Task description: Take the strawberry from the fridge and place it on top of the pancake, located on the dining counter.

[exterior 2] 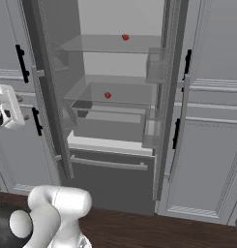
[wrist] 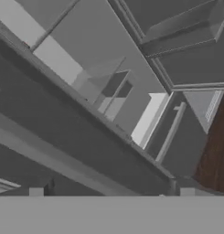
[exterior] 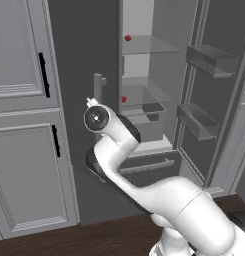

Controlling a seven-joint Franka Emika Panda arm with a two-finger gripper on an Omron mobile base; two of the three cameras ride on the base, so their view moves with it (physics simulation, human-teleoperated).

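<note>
Fridge [exterior 2: 115,160] stands open; I see a strawberry [exterior 2: 107,95] mid-shelf and my gripper [wrist: 111,192] with fingers spread, holding nothing.

Probably a home kitchen: open fridge [exterior 2: 115,140] between panelled cabinets [exterior 2: 212,145].

Open fridge [exterior 2: 115,189], red strawberry [exterior 2: 107,95] on shelf
</note>
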